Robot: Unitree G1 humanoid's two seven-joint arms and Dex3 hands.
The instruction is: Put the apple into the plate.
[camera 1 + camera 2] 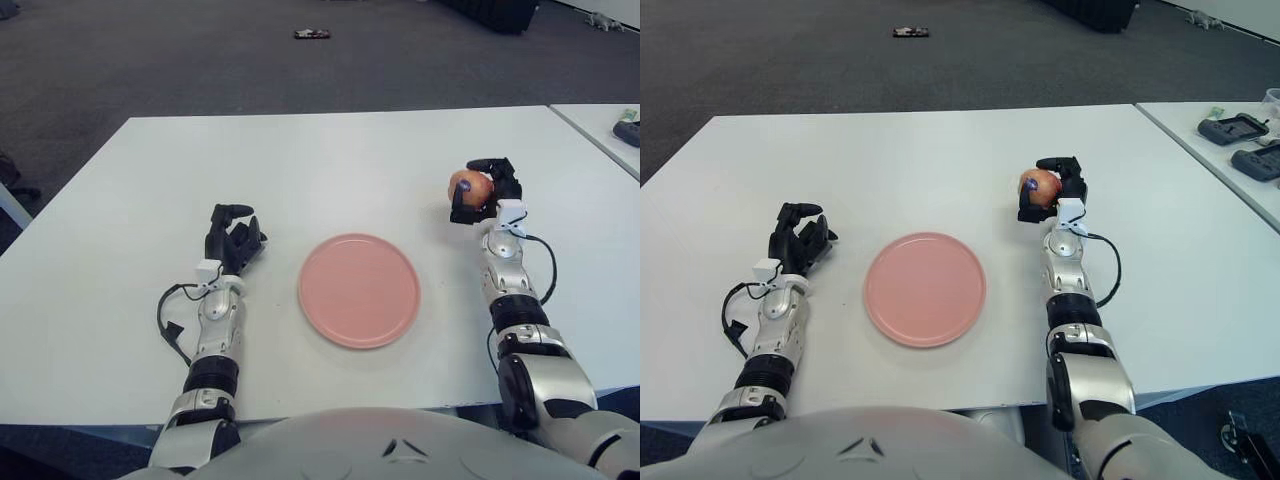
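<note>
Right of the pink plate (358,290), the right hand (487,189) carries the apple (469,186) with its fingers (460,206) clenched around the fruit, apparently raised off the white worktop (330,170). That height would let the apple clear the plate's rim during transfer. The plate is unoccupied. Left of the plate, the left hand (231,243) is idle, its fingers loosely curled and grasping nothing, well apart from the transfer path. Next requirement, by judgement: travel toward the plate, then release.
</note>
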